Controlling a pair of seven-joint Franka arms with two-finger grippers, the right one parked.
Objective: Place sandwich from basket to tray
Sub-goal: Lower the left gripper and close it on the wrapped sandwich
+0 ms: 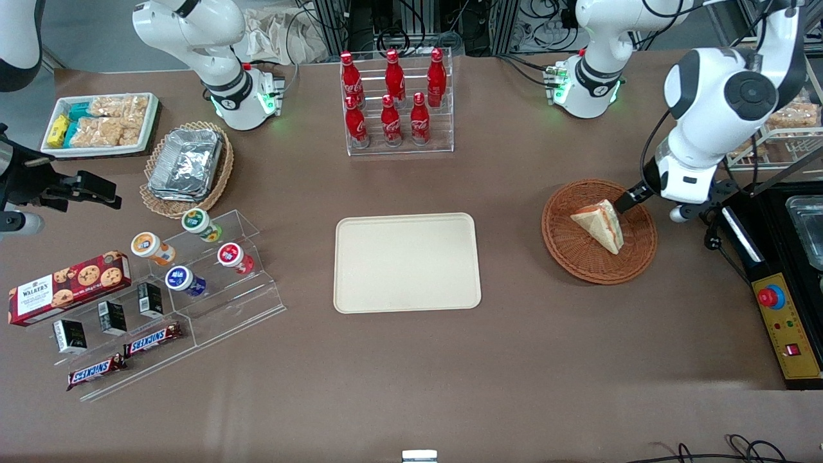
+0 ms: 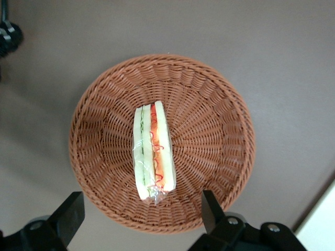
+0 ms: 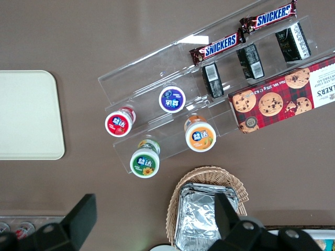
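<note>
Left gripper (image 2: 141, 219) spread wide, grasping nothing, hovering over round reddish-brown wicker basket (image 1: 636, 257) at right of front frame. Triangular white-bread sandwich (image 1: 601, 224) lying inside it. Flat cream-beige rectangular tray (image 1: 407, 262) at centre, well apart, bare.

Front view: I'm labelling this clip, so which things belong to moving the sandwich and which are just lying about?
Belong to the job:
- sandwich, lying in the basket
- tray, nothing on it
- gripper, open, above the basket

Just lying about:
- cola bottles in a clear rack
- foil packets in a tan basket
- Snickers bars
- Walkers cookie box
- small round tubs
</note>
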